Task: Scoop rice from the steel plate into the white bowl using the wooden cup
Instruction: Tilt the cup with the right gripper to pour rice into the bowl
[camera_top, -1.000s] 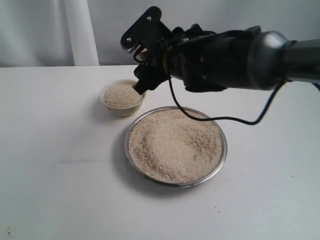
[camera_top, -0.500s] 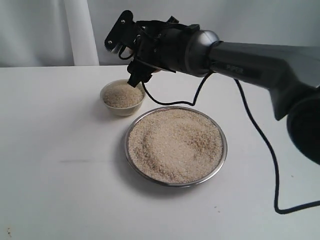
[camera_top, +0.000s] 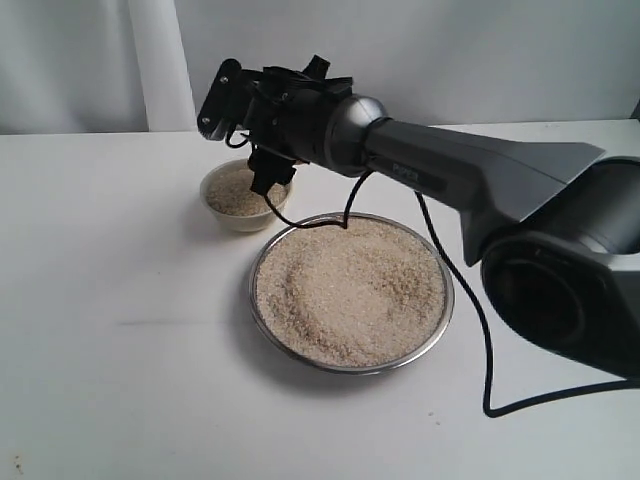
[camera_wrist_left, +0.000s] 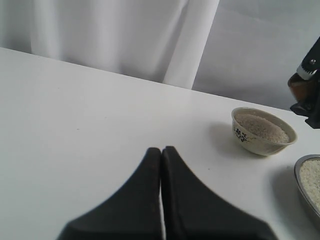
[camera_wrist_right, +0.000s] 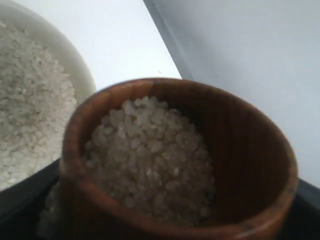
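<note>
So the right arm reaches across the wide shiny steel plate (camera_top: 253, 300), which is heaped with pale tan rice (camera_top: 350, 290), toward the far-left corner of the scene. There the small cream-white bowl (camera_top: 228, 214) sits just beside the plate's rim, already holding a fair bit of grain.

The right gripper (camera_top: 245, 140) hangs over the bowl's right edge, fingers clamped on the small reddish-brown wooden cup (camera_wrist_right: 240, 155). The cup is loaded, with nothing tipped out yet. From the wrist camera the bowl lies right next to the cup's lip and lower, so I'd guess the pour just needs a roll toward the bowl.

The left gripper (camera_wrist_left: 161, 155) has its 2 fingers pressed together on nothing, well apart from the bowl, so the right arm is the nearer 1.

Compared with 0.5 s ago, the claw has slid a bit left and lower over the bowl. Plate and bowl haven't budged.
</note>
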